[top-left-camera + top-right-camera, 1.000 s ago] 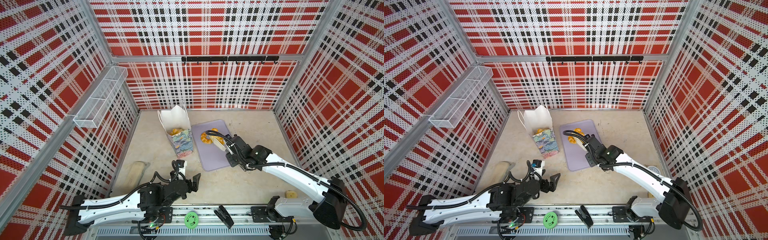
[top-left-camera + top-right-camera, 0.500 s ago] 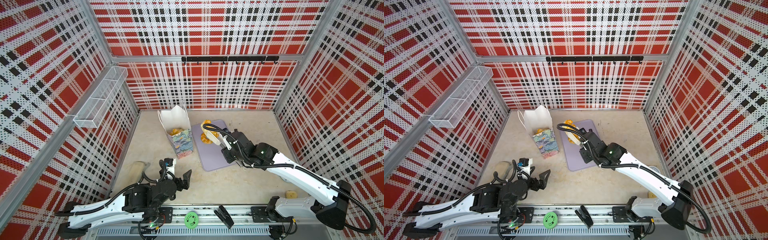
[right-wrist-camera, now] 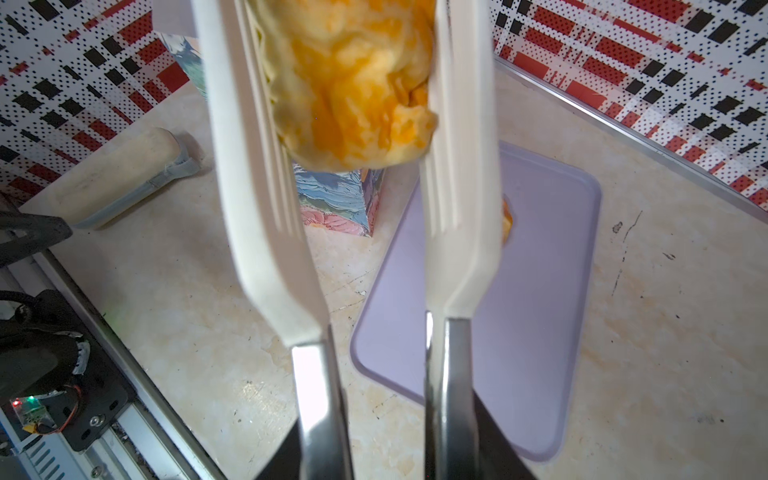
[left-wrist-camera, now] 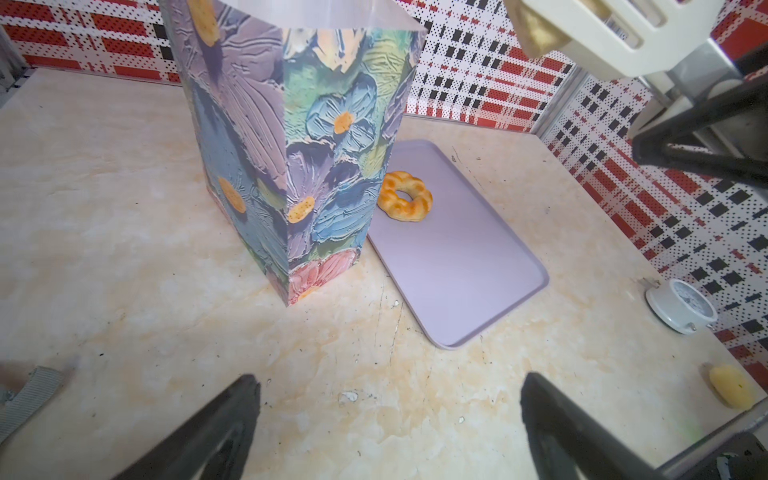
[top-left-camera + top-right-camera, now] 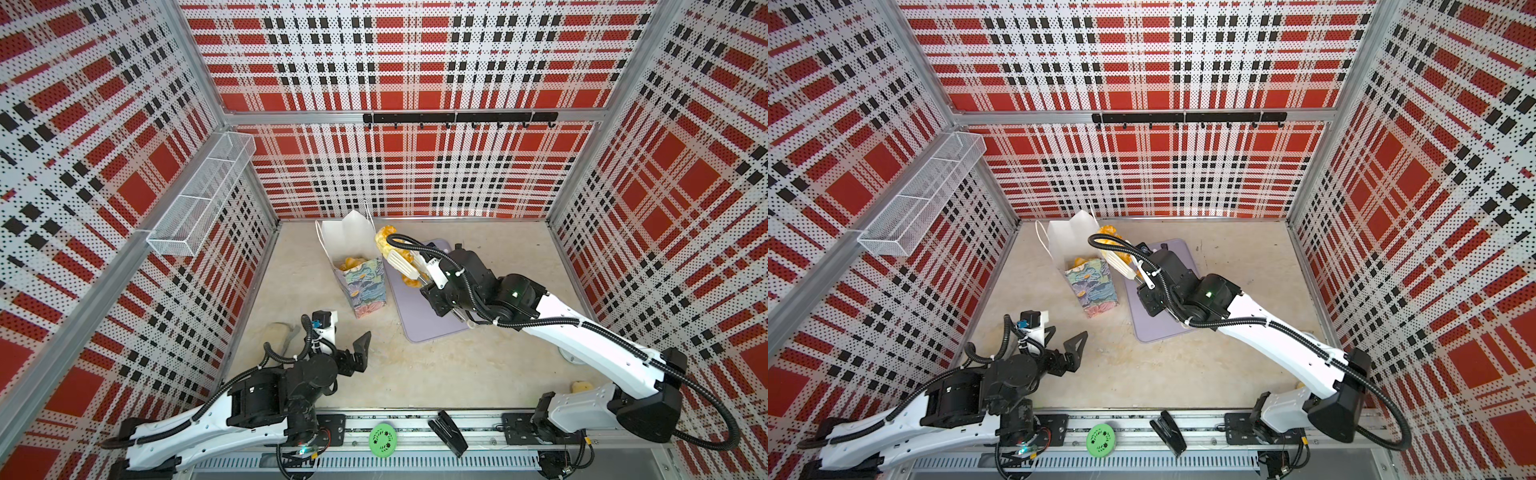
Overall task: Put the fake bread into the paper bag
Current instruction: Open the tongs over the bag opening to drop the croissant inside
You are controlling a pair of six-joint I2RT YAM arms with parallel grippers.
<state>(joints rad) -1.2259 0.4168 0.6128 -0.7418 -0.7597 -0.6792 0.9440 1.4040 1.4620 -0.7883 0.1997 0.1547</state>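
Pastries (image 5: 351, 262) inside paper bag (image 5: 365, 286)

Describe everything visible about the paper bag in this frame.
The paper bag is a tall rectangular gift bag, printed with painted flowers in blue, green, lavender and pink. The lining is plain white; a thin white cord handle loops from the rim. It stands upright on the beige tabletop, mouth open, golden pastries inside. Its base sits close beside the lavender tray; contact cannot be judged. Nothing grips it.
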